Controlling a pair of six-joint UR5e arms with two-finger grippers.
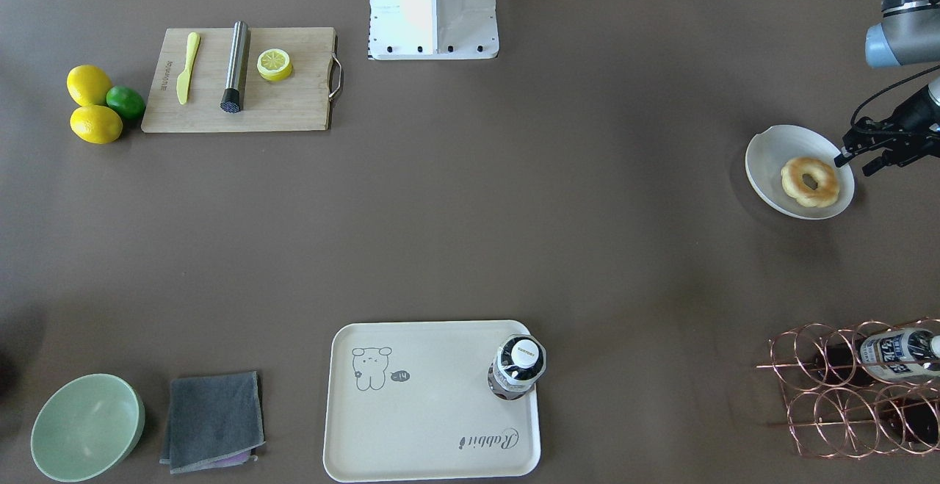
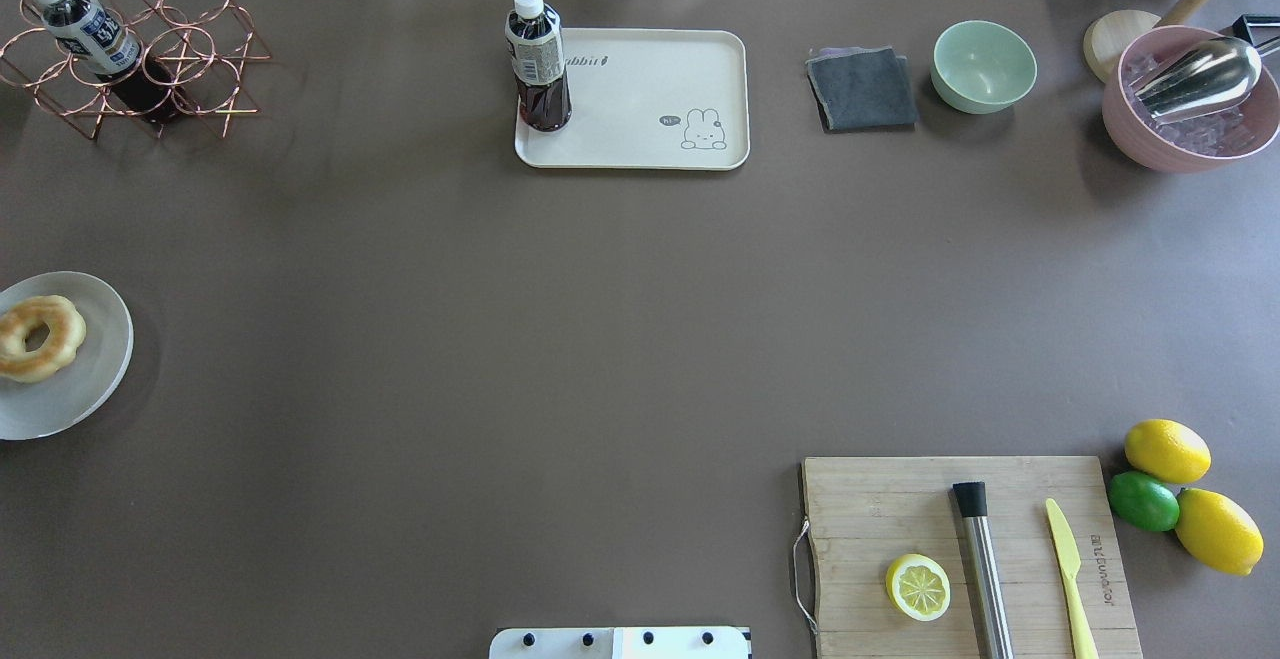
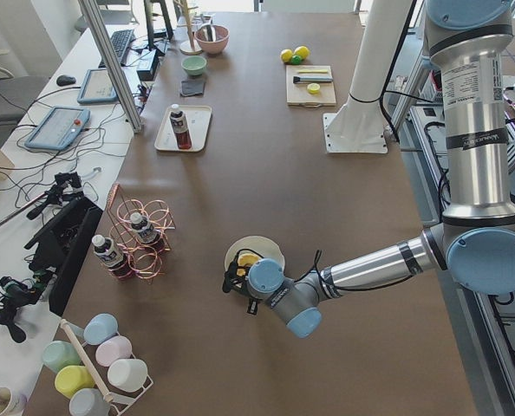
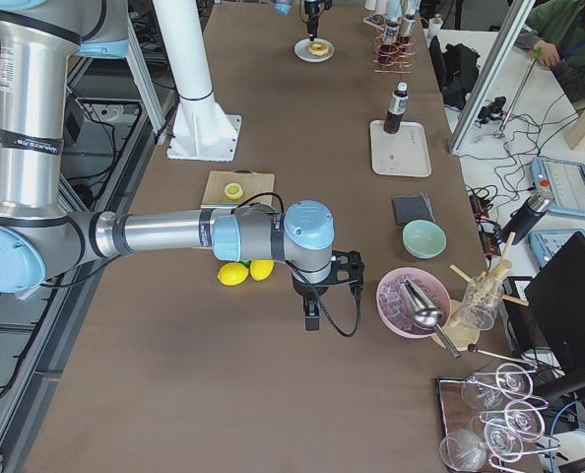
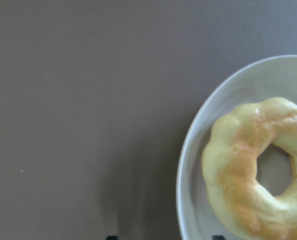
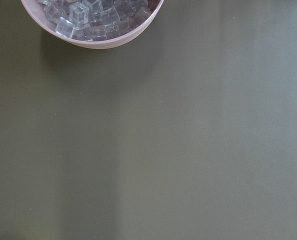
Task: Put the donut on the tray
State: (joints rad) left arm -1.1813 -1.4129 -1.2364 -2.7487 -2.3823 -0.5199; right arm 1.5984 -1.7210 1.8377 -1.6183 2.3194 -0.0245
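You're hovering the left gripper (image 1: 853,166), fingers spread, beside the donut (image 1: 809,181) in the bowl (image 1: 767,147) at the desk's left edge. The right gripper (image 4: 312,313) is open and pointing almost straight down. The donut is probably soft and light: pinch one side of the ring gently.

Matt tray (image 1: 440,410), lumpy browned donut (image 1: 793,184), wooden cutting board (image 1: 301,102), copper-wire rack (image 1: 844,396).
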